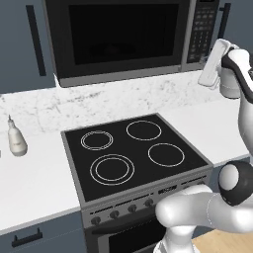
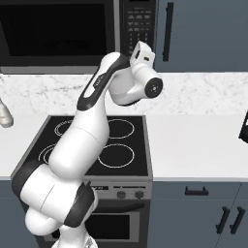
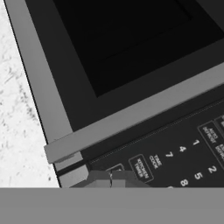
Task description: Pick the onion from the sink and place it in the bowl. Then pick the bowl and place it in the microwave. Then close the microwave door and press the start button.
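Fingers (image 3: 110, 178) of mine are pressing together, with nothing between them. My gripper (image 3: 110, 180) is sitting right up against the microwave (image 1: 123, 39), at the bottom corner of its keypad panel (image 3: 175, 153), next to the number buttons. The microwave door (image 1: 118, 34) is sitting shut, its dark glass window looking black. Below the microwave, the black cooktop (image 1: 133, 153) is showing four white rings. A small bottle (image 1: 16, 138) is standing on the white counter (image 1: 34, 178) to the left.

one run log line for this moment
step: press start | tool: shut, at keypad | microwave door: closed | stove: bare
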{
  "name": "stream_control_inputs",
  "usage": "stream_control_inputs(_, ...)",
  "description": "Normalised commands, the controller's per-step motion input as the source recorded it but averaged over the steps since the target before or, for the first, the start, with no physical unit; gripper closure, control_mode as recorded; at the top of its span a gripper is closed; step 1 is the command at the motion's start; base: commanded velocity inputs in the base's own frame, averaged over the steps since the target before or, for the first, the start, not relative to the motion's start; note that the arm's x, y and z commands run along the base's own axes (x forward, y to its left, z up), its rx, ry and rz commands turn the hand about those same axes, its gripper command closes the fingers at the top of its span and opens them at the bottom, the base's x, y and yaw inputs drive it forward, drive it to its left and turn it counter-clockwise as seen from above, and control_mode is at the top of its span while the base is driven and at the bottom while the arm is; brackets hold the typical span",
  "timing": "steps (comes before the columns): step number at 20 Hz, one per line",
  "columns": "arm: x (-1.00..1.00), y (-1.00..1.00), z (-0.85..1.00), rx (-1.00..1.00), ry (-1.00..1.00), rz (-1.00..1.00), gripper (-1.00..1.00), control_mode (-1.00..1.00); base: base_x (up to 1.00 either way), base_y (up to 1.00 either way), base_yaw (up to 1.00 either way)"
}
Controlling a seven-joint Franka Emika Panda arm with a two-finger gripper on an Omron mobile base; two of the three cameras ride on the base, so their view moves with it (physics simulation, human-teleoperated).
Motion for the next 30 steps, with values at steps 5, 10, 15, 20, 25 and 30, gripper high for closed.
stream_control_inputs(5, 0.00, 0.00, -0.01, 0.00, -0.01, -0.01, 1.00, -1.00, 0.00, 0.00, 0.00)
stream_control_inputs(10, 0.00, 0.00, 0.00, 0.00, -0.04, -0.01, 1.00, -1.00, 0.00, 0.00, 0.00)
stream_control_inputs(15, 0.00, 0.02, 0.00, 0.00, -0.06, 0.00, 1.00, -1.00, 0.00, 0.00, 0.00)
stream_control_inputs(20, 0.00, 0.13, -0.06, 0.00, -0.02, 0.00, 1.00, -1.00, 0.00, 0.00, 0.00)
stream_control_inputs(25, 0.14, 0.14, -0.08, 0.00, 0.00, -0.01, 1.00, -1.00, 0.00, 0.00, 0.00)
stream_control_inputs(30, 0.28, 0.00, 0.00, 0.00, 0.00, -0.04, 1.00, -1.00, 0.00, 0.00, 0.00)
